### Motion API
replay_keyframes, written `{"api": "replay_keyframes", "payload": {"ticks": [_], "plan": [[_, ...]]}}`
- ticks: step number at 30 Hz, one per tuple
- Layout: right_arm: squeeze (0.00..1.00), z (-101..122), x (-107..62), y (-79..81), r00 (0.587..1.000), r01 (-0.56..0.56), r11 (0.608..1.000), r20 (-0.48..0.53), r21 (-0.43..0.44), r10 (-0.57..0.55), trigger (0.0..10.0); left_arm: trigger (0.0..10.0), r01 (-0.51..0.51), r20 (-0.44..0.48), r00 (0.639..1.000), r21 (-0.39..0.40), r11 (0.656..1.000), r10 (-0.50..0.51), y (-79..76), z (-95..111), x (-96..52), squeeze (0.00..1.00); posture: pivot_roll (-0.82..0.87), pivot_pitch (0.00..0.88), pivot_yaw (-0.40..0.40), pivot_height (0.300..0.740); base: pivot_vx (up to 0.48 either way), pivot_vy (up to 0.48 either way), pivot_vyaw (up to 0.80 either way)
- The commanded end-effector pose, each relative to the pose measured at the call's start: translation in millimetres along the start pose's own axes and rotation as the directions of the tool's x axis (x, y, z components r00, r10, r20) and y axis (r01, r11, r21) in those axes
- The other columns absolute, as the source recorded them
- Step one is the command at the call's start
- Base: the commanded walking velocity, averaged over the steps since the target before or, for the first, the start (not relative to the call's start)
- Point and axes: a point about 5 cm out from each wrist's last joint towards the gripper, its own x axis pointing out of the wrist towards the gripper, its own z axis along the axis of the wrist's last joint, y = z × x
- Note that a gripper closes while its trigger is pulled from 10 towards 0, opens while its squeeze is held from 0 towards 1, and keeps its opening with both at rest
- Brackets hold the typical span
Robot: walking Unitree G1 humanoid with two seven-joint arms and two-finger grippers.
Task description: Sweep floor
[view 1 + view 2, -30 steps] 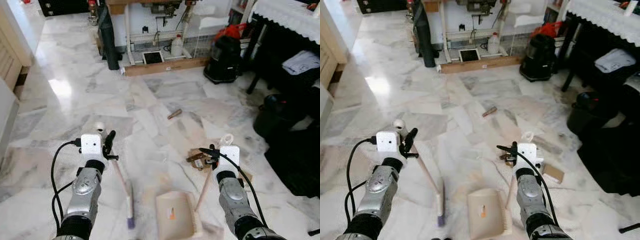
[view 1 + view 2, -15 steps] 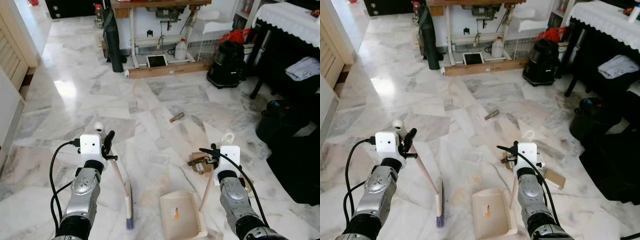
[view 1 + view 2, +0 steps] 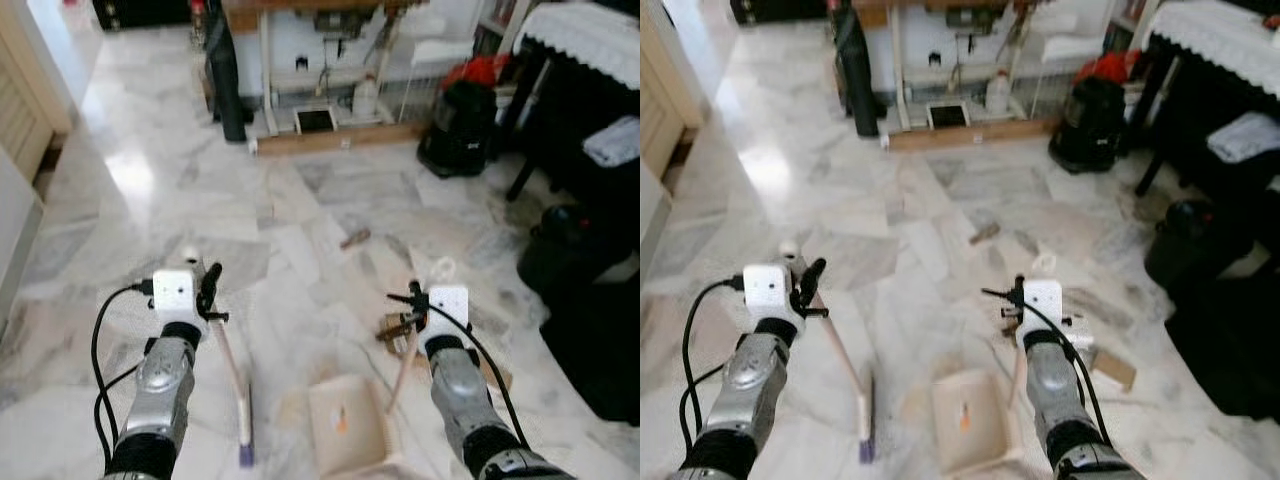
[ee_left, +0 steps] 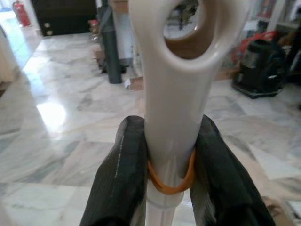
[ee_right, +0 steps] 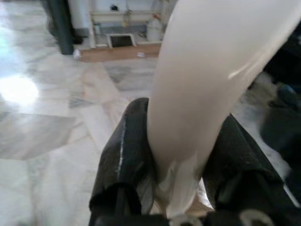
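Standing ahead on the marble floor in the left eye view: black vacuum, wood scrap; broom and cream dustpan rest low, blurred; left wrist view: left gripper fingers clamped on the broom's cream handle; right wrist view: right gripper clamped on the dustpan handle; no writing legible.

head views: motion-blurred | dustpan: near edge cut off | brush: bristles blurred
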Motion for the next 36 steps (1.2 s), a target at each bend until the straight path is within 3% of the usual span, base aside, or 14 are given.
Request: {"api": "replay_keyframes", "payload": {"ticks": [1, 15, 36], "plan": [[0.00, 13.7, 6.4, 2.1, 0.998, -0.003, 1.000, 0.061, 0.008, 0.002, 10.0, 10.0, 0.003, 0.047, 0.999, 0.018, 1.000, -0.004, 3.3, 10.0, 3.9, 0.00, 0.10, 0.014, -0.029, 0.740, 0.311, 0.000, 0.00], [0.00, 19.0, 7.8, 4.6, 0.996, -0.021, 1.000, 0.092, -0.009, 0.022, 10.0, 10.0, -0.007, 0.049, 0.999, 0.017, 1.000, 0.006, 4.3, 10.5, 4.4, 0.00, 0.10, 0.019, -0.030, 0.740, 0.314, 0.000, 0.12], [0.00, 23.2, 8.2, 6.0, 0.993, -0.022, 0.999, 0.120, 0.043, 0.017, 10.0, 10.0, -0.032, 0.073, 0.997, 0.022, 0.999, 0.030, 8.2, 14.6, 4.9, 0.00, 0.10, 0.027, -0.031, 0.740, 0.314, 0.000, 0.03]]}}
